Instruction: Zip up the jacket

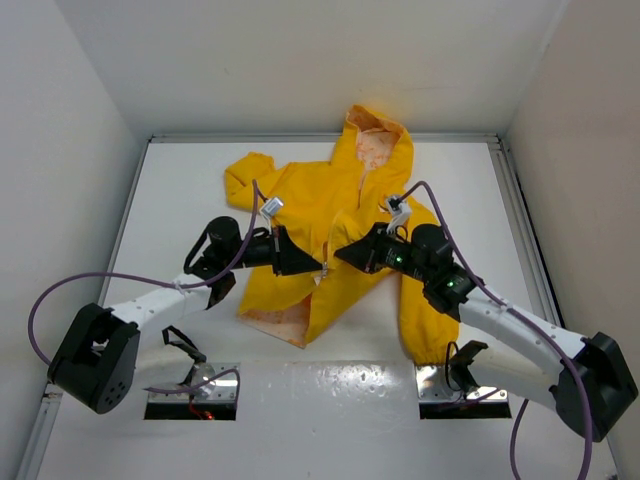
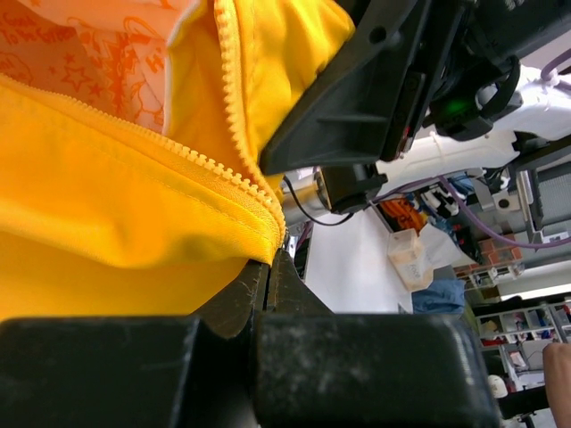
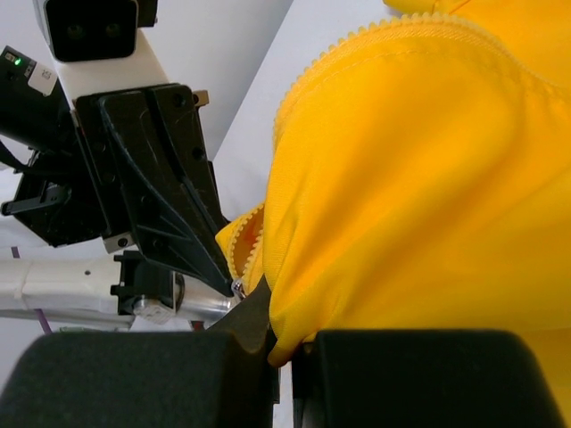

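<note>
Yellow jacket (image 1: 340,215) lies open mid-table (image 1: 200,180), hood at far side. Your left end effector (image 1: 318,268) is clamped on one front panel's bottom corner by zipper teeth (image 2: 223,169); your right end effector (image 1: 340,255) is clamped on the other panel. Step, likely: mating zipper ends. Next: line up both tooth rows at hem, hold fabric taut.

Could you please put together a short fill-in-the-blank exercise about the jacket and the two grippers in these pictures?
1. The jacket is bright ____.
2. Its white lining carries an ____ print.
3. The left gripper and the right gripper each pinch the jacket's front edge beside its ____ teeth.

Missing words: yellow; orange; zipper.
</note>
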You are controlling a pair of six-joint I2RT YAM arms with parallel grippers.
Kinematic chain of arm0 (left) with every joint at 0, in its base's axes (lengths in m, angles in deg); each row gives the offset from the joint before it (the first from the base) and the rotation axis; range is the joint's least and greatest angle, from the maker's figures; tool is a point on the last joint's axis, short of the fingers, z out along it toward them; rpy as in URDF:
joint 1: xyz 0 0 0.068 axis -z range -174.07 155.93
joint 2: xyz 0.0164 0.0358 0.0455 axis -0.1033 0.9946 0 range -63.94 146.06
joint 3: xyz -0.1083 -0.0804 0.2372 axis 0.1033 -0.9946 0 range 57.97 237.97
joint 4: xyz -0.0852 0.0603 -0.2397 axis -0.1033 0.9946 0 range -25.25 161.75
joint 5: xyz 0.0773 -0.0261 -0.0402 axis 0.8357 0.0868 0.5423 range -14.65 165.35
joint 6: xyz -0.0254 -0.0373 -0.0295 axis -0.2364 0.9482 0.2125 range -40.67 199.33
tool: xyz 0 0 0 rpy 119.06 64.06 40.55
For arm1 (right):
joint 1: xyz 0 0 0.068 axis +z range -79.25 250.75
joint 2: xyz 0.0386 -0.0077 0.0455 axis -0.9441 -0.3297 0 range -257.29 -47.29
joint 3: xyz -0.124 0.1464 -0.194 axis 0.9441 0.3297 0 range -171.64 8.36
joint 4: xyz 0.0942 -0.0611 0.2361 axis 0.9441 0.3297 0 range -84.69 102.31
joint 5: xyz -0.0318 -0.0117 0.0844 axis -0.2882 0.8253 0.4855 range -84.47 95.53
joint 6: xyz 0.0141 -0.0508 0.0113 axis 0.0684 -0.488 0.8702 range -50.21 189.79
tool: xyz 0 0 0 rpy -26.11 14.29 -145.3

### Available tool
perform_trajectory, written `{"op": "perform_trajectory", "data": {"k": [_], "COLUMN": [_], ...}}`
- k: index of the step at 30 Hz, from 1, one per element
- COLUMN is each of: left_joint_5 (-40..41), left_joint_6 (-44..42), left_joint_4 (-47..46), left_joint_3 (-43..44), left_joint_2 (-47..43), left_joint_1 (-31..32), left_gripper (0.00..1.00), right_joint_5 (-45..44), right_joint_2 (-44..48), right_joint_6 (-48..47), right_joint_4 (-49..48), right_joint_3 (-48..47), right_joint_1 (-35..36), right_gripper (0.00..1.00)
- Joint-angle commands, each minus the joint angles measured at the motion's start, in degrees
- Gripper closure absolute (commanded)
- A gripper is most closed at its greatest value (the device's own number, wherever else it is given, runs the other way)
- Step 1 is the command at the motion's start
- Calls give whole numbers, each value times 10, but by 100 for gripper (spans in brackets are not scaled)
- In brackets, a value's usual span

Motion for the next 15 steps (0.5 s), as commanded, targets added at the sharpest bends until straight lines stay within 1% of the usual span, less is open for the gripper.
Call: {"op": "perform_trajectory", "data": {"k": [1, 11, 15], "left_joint_5": [0, -6, -6], "left_joint_6": [29, 39, 27], "left_joint_4": [-61, -75, -62], "left_joint_3": [-1, 11, 11], "left_joint_2": [3, 3, 3], "left_joint_1": [-15, -15, -15], "left_gripper": [100, 100, 100], "right_joint_5": [13, -1, 14], "right_joint_2": [9, 7, 5], "right_joint_6": [-5, -23, -36], "right_joint_4": [-40, -31, -43], "right_joint_3": [-16, -11, -12], "right_joint_1": [14, 19, 18], "right_gripper": [100, 100, 100]}}
